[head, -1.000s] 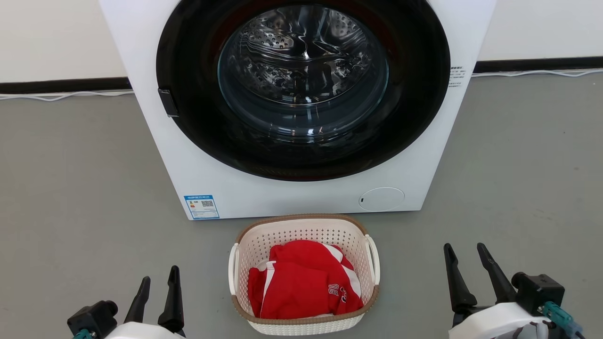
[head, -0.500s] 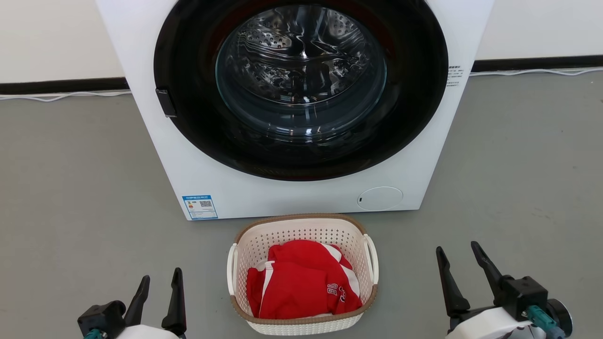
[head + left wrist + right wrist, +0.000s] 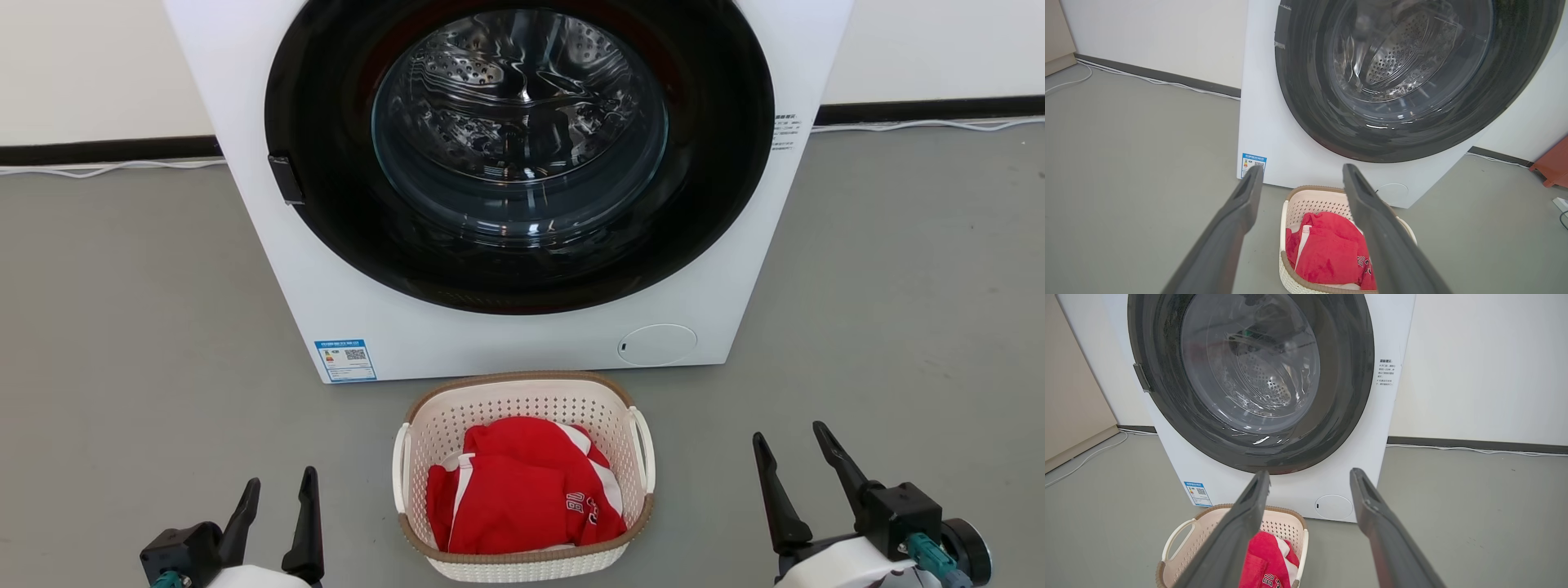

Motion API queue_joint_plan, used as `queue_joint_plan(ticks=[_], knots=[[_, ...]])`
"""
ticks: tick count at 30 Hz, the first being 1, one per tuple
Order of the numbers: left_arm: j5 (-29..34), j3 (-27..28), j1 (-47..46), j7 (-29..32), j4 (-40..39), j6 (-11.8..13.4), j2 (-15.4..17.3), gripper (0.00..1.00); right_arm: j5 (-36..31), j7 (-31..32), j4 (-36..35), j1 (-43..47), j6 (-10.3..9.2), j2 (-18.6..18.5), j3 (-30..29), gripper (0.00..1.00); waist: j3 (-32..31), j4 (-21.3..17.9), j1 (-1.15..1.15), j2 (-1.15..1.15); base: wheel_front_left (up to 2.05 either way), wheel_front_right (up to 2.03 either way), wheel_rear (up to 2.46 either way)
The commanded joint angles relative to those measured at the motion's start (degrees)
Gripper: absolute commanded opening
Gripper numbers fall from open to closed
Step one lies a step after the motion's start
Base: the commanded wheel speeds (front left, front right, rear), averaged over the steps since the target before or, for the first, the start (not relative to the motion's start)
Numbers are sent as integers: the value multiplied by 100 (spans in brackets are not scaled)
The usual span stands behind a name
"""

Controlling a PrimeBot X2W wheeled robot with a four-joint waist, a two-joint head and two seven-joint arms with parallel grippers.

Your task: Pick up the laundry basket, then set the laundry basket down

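Observation:
The laundry basket stands on the grey floor right in front of the washer, cream-white and perforated with a brown rim and a white handle on each side. A red garment with white stripes lies inside it. My left gripper is open, low to the basket's left and well apart from it. My right gripper is open to the basket's right, also apart. Past my left gripper, the left wrist view shows the basket. The basket sits lower left of my right gripper in the right wrist view.
A white front-loading washer with a round dark glass door rises just behind the basket. White cables run along the dark baseboard at the wall. A red-brown object sits on the floor at the far right of the left wrist view.
My right gripper has drifted a little left and lower, and its wrist has turned slightly. The head view has shifted slightly. The basket and my left gripper have hardly moved.

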Motion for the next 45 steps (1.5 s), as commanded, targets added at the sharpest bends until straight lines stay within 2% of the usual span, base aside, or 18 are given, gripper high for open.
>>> queue_joint_plan(ticks=[1,12,23,33,36,45], knots=[[22,171,-79,-60,-118,-35,73,100,-43,-82,-116,-253,40,-28,116,100,-1,-2,0,0,0,0,0],[-6,134,-135,-60,-119,-35,73,100,111,-82,-47,-300,40,-14,91,100,108,2,0,0,0,0,0],[-62,13,-691,-60,39,-35,120,100,88,-82,212,-833,40,-4,41,100,840,82,0,0,0,0,0],[-269,-621,-2064,-60,1034,-35,406,100,-94,-82,1454,-2238,40,-5,55,100,2082,202,0,0,0,0,0],[-290,-969,-2717,-60,1613,-35,468,100,-208,-78,2131,-2822,40,-42,175,100,2552,269,0,0,0,0,0],[-607,-1789,-4046,7,2790,-35,422,100,-328,19,3307,-4005,40,-32,318,100,3486,363,0,0,0,0,0]])
